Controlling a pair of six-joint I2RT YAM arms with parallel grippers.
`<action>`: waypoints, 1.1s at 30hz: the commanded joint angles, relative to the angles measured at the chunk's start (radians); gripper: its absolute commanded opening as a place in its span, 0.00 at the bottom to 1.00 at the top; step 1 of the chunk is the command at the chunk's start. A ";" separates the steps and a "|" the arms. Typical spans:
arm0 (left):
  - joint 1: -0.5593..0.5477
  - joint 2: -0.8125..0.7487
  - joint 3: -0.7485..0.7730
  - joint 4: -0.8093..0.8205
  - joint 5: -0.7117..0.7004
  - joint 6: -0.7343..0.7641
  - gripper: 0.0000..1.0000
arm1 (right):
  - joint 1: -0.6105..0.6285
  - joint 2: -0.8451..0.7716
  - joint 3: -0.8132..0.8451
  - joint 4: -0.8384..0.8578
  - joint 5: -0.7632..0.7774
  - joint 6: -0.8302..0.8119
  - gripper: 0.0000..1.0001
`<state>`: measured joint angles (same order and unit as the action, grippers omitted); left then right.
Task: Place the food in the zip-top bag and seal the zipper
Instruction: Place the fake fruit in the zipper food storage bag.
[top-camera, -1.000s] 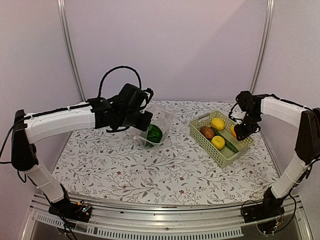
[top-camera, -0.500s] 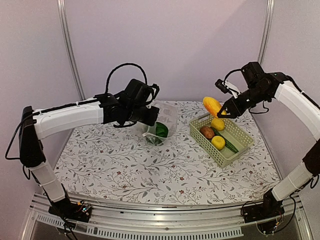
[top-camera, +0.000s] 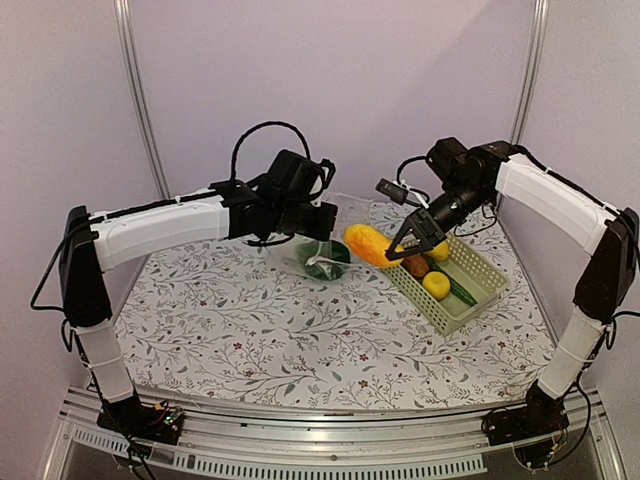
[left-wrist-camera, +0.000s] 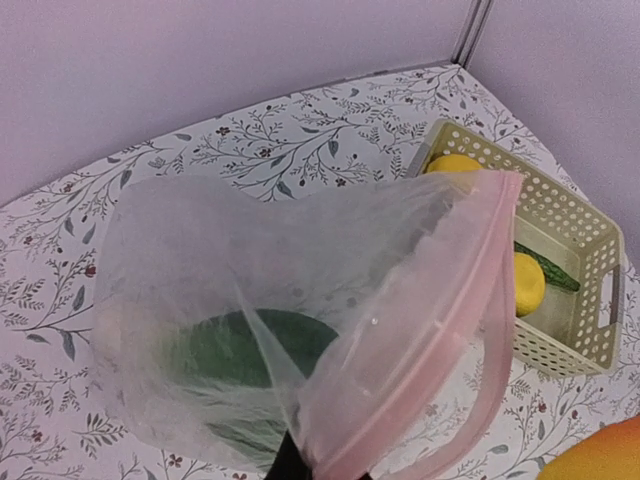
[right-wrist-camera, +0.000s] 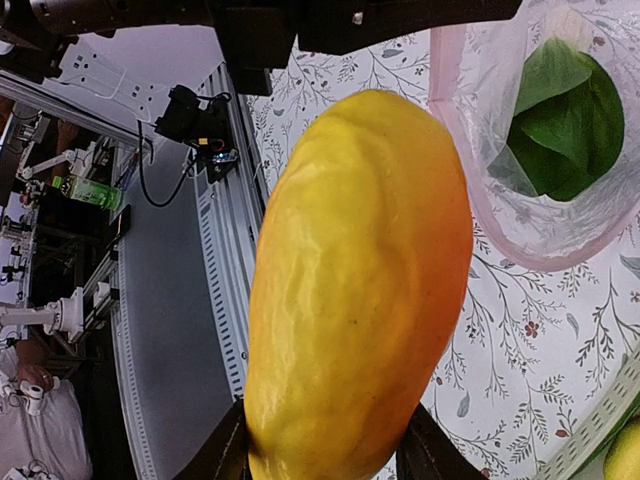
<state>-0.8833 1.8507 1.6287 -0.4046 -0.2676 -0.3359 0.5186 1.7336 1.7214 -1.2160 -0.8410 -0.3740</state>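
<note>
1. Grip check: clamped on the orange piece (top-camera: 368, 245) with the right gripper (top-camera: 405, 243), up in the air near the middle of the far edge.
2. Pinching the zip-top bag (top-camera: 305, 258) by its mouth with the left gripper (top-camera: 312, 235), just left of that fruit. Leafy green (right-wrist-camera: 560, 120) already inside.
3. Key bit: open mouth and pink zipper (left-wrist-camera: 470, 300) dead left of the right claw, fruit's long axis aimed at it, free tip just beside the rim. Probably only needs pushing left, then letting go.
4. Yellow fruits (top-camera: 436, 284) waiting in the basket (top-camera: 470, 295), toward the far right corner.
</note>
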 joint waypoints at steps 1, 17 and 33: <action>-0.011 0.010 0.030 0.020 0.032 -0.007 0.00 | 0.009 0.041 0.018 0.011 -0.027 0.078 0.17; -0.101 0.022 0.033 0.017 0.090 0.043 0.00 | 0.007 0.260 0.199 0.159 0.212 0.306 0.23; -0.077 -0.030 0.003 -0.003 0.022 0.044 0.00 | -0.063 0.089 0.161 0.168 0.083 0.268 0.70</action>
<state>-0.9760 1.8526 1.6356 -0.4019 -0.2115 -0.3077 0.5026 1.9594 1.9072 -1.0393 -0.6880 -0.0509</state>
